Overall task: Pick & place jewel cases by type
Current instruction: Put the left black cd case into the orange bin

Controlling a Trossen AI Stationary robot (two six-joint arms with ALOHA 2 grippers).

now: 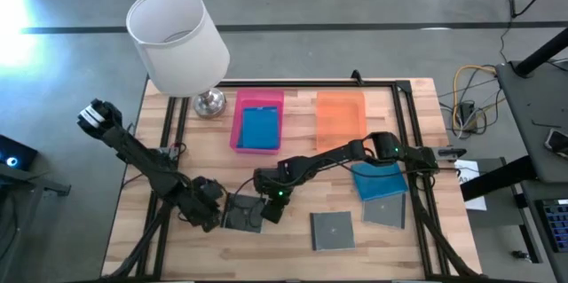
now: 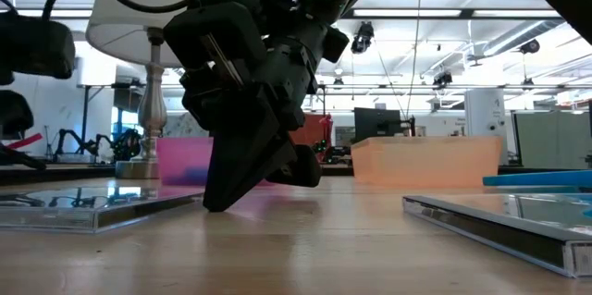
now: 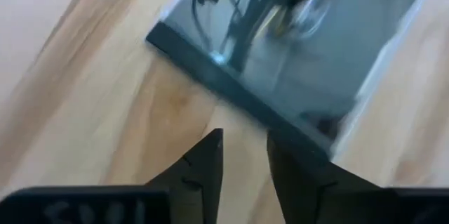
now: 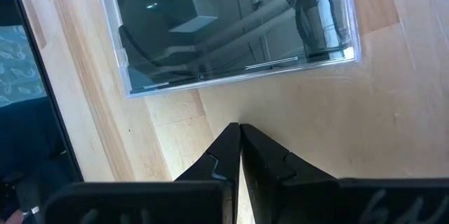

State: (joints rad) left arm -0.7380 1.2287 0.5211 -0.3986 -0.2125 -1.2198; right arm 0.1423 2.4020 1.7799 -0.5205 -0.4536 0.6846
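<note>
The right gripper (image 4: 240,136) has its fingers pressed together with nothing between them, tips down near the bench (image 1: 293,261), just short of the edge of a grey case (image 4: 235,27). The left gripper (image 3: 243,147) has its fingers a little apart, empty, pointing at the dark spine of that same grey case (image 3: 295,48). From above, both grippers reach over this case (image 1: 241,215) near the bench's front edge, left of the middle, and cover only its edges; most of it shows.

A second grey case (image 1: 332,230) lies flat near the front edge at the middle. A third grey case (image 1: 386,210) sits to its right, half hidden under a blue case (image 1: 379,179), which the right arm partly crosses. Another blue case (image 1: 259,127) lies in the pink tray (image 1: 258,98) toward the back edge. The orange tray (image 1: 341,114) stands beside it; I cannot tell what it holds. A lamp (image 1: 177,43) at the back left corner overhangs the bench.
</note>
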